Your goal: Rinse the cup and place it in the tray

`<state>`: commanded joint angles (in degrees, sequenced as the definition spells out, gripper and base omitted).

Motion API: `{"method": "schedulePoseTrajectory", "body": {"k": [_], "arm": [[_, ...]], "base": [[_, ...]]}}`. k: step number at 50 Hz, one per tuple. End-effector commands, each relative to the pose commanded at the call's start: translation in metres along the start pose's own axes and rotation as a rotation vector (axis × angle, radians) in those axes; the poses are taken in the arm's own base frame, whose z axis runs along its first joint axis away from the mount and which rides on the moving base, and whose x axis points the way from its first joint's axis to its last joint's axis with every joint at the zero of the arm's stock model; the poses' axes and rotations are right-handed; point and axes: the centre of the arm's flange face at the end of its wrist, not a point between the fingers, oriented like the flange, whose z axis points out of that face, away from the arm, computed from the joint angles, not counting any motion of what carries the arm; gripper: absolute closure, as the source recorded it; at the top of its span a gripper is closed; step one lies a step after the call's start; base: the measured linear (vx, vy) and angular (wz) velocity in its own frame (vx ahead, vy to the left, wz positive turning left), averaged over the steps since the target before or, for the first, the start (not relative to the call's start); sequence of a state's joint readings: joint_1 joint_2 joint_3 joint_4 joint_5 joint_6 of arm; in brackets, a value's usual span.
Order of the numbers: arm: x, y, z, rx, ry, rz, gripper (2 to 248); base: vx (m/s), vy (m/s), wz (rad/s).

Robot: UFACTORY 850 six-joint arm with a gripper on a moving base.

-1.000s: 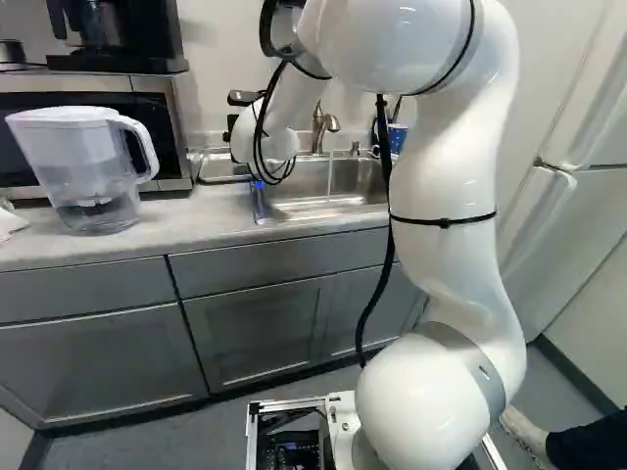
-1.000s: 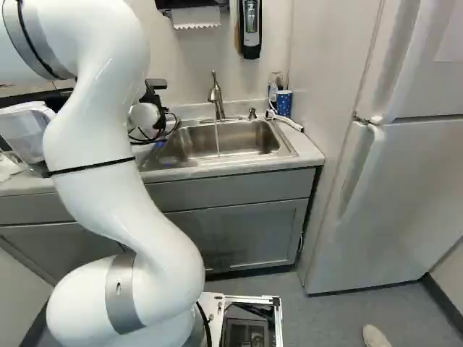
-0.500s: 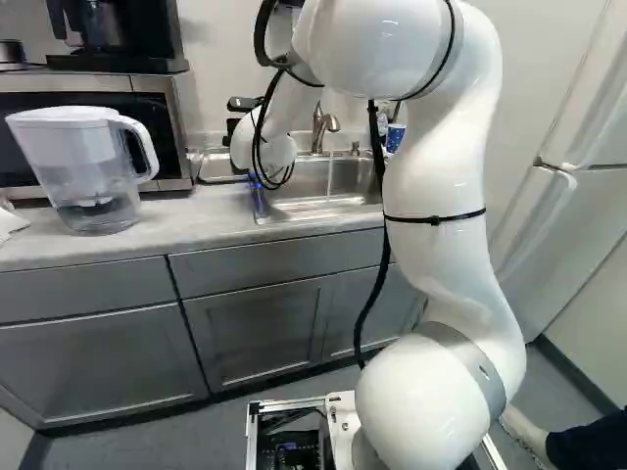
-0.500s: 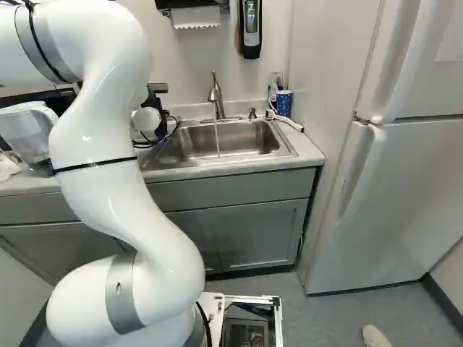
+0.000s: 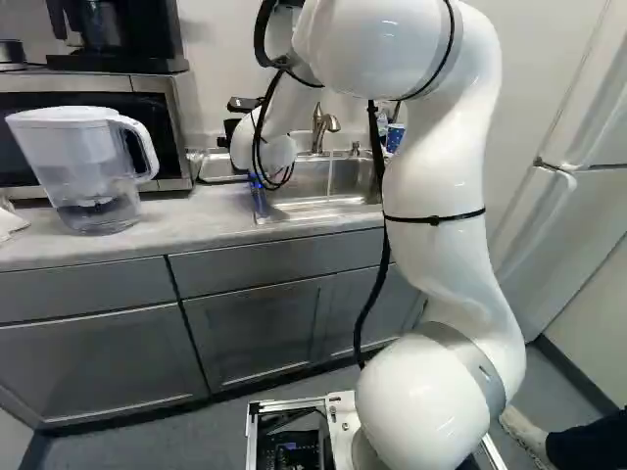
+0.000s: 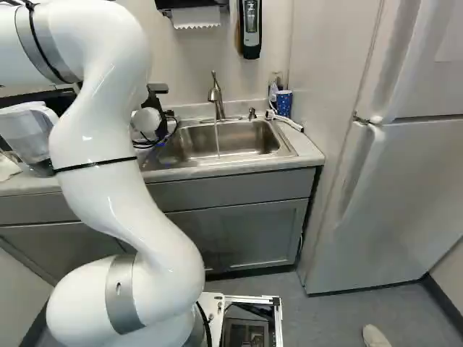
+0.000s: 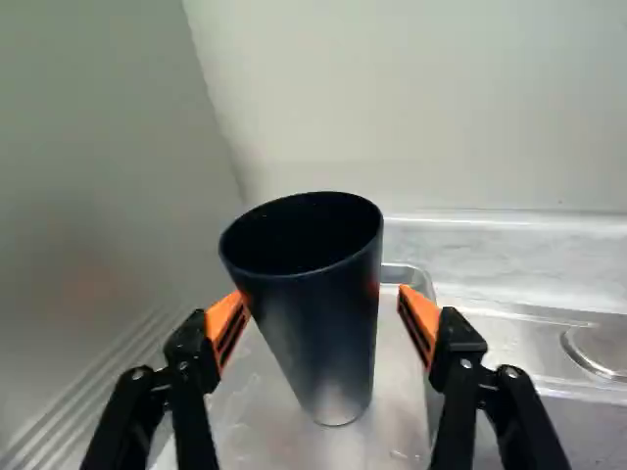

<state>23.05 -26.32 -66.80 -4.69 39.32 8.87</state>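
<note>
Standing upright on the metal tray point(image 7: 284, 436), the dark cup point(image 7: 328, 323) shows in the wrist view, between the wide-parted fingers of the end effector point(image 7: 320, 294).
Water runs from the faucet point(image 6: 215, 94) at twelve o'clock in the right base view; compared with a second ago, the arm's point(image 5: 431, 176) upper part has shifted slightly toward nine o'clock in the left base view.
</note>
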Motion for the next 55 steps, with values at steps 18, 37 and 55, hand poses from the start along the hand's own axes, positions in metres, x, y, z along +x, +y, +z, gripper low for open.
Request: {"method": "schedulePoseTrajectory", "body": {"k": [18,37,55], "arm": [[0.012,-0.001,-0.003,0.002,0.021,-0.001,3],[0.032,-0.003,-0.008,0.003,0.046,-0.003,3],[0.05,-0.005,-0.012,0.002,0.049,-0.005,3]], "base": [[0.0,0.0,0.0],[0.0,0.0,0.0],[0.0,0.0,0.0]]}}
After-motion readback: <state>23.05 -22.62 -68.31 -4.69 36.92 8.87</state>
